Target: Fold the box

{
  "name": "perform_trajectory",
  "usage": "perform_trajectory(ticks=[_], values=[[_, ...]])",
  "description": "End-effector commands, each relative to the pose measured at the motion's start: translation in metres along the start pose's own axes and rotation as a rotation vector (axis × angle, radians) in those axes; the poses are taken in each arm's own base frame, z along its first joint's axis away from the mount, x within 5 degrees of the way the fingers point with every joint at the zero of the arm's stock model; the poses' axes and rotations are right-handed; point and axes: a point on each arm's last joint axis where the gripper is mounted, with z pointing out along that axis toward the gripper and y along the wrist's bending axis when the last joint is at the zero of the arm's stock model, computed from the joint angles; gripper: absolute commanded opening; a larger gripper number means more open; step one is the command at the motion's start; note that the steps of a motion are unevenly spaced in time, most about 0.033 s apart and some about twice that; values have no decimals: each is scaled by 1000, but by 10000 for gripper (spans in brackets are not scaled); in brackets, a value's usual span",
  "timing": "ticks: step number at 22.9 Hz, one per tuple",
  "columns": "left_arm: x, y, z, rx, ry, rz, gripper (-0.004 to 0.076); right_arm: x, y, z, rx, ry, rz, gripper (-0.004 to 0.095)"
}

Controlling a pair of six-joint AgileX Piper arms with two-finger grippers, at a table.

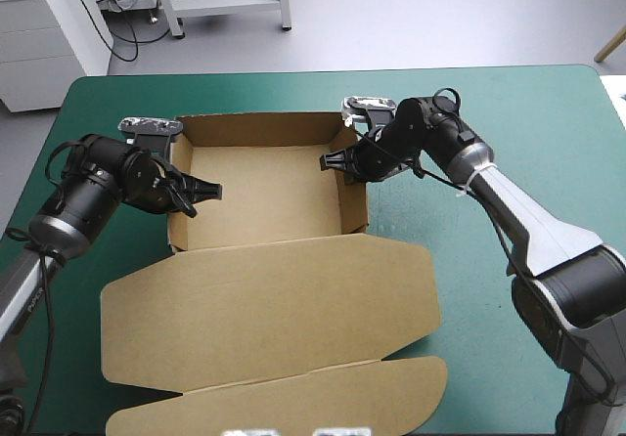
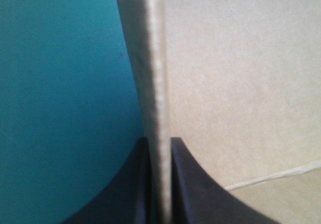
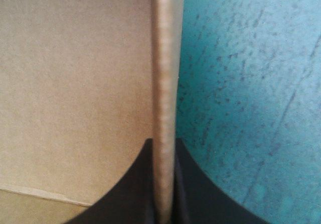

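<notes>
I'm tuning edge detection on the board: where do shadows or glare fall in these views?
High view: uneven light, the table darker at left and paler at right, no glare, soft shade inside the box along its walls. Left wrist view: the wall's outer face, ahead of the left gripper, lies in shade. Right wrist view: the teal-green cover is evenly lit, no glare.

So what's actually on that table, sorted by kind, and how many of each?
Brown cardboard box, an open tray with its lid flat: 1
Pairs of black fin-shaped fingers: 2 (left fingers shut on its left wall, right fingers shut on its right wall)
Teal-green table cover: 1
Total: 4
</notes>
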Motion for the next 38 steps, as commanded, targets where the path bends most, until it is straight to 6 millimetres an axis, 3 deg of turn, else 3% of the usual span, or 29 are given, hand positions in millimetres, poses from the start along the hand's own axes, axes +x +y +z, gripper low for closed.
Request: perform_trajectory(ticks=[1,4,9,11,19,22,26,31,38], values=[[-6,-11,-5,0,-29,61,-10,-7,13,-34,-46,-94,-48,-18],[-14,-17,11,-14,48,50,-10,-4,12,-45,-5,-95,-71,-18],[-35,-27,15,-9,81,52,-10,4,2,-67,135,-52,-69,-18],[-43,-41,16,33,89,86,-10,9,-4,-75,190,4,-76,-18],[-49,-76,39,82,144,166,-10,7,-16,-88,258,-38,-43,-18],[-47,-81,58,69,193,173,-10,2,-32,-78,228,-10,33,-17],[-46,-83,71,64,222,175,-10,0,-40,-63,251,24,36,-17],[-46,-85,82,61,234,177,-10,0,-46,-26,253,106,46,-17],[-52,-82,85,139,210,103,-10,0,-49,-19,259,122,48,-17]])
